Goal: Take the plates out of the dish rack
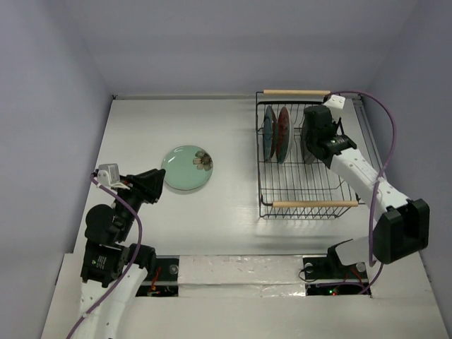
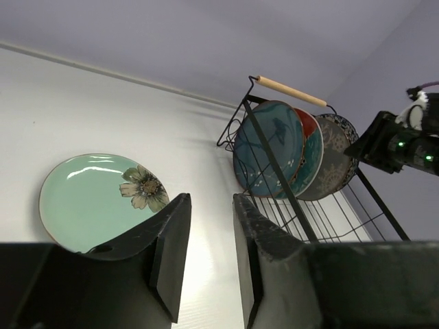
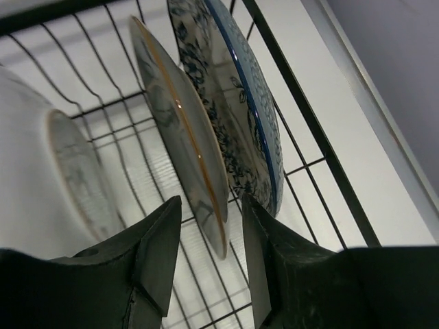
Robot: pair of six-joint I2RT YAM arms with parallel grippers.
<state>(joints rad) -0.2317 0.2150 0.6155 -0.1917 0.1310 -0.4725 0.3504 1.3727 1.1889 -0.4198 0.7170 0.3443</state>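
Note:
The pale green plate with a flower [image 1: 187,167] lies flat on the table left of the black wire dish rack [image 1: 308,204]; it also shows in the left wrist view [image 2: 86,199]. In the rack stand a dark teal plate [image 1: 269,132], a red plate [image 1: 284,133] and, under my right arm, two more. In the right wrist view my right gripper [image 3: 209,202] is open with its fingers on either side of the rim of the grey plate [image 3: 180,123]; the white-blue floral plate [image 3: 243,103] stands just behind it. My left gripper [image 2: 209,199] is open and empty, near the green plate.
The rack has wooden bar handles at its far end [image 1: 296,92] and near end [image 1: 314,204]. A pale plate underside [image 3: 48,171] stands left of the grey plate. Walls close in at the back and both sides.

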